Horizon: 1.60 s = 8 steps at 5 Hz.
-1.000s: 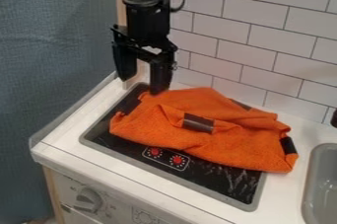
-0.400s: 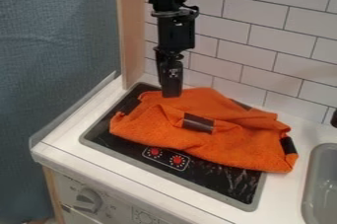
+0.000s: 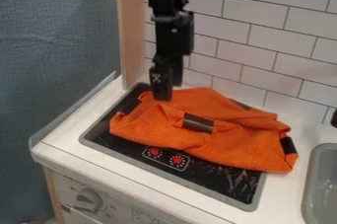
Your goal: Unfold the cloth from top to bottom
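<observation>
Just below and right of the black claw (image 3: pixel 166 94) — open or closed, I can't tell — the rumpled orange fabric cloth (image 3: pixel 247 141) lies on the black rectangular stovetop (image 3: pixel 230 181), its long axis slanting down rightward from the claw.

The orange cloth (image 3: pixel 240 141) — dark patches showing — lies bunched and folded across the black stovetop (image 3: pixel 121 138).

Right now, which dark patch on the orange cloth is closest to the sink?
The dark patch at the right end of the orange cloth; the others are farther left.
</observation>
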{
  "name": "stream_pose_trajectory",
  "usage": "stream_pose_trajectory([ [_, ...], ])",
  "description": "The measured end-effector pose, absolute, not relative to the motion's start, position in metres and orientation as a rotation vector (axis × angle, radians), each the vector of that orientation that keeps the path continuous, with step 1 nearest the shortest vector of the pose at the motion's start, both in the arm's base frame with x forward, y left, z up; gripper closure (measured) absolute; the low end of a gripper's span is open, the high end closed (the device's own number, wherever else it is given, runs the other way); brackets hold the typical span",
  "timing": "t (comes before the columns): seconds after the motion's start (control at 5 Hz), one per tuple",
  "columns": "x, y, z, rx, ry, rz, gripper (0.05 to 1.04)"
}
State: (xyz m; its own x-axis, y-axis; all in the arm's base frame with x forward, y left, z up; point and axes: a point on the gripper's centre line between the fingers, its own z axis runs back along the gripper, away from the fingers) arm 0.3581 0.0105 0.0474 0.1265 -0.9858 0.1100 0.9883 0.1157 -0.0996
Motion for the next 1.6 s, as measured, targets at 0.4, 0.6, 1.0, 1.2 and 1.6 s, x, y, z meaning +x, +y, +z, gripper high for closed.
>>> stream_pose_trajectory([
  [0.4,0.357,0.009,0.023,-0.154,0.057,-1.526,0.083],
  [0.6,0.361,0.005,0.021,-0.142,0.062,-1.542,0.083],
  [1.0,0.365,0.005,0.003,-0.171,0.098,-1.532,0.083],
  [1.2,0.367,0.002,-0.006,-0.190,0.090,-1.535,0.144],
  [1.6,0.372,0.001,-0.007,-0.172,0.064,-1.524,0.747],
])
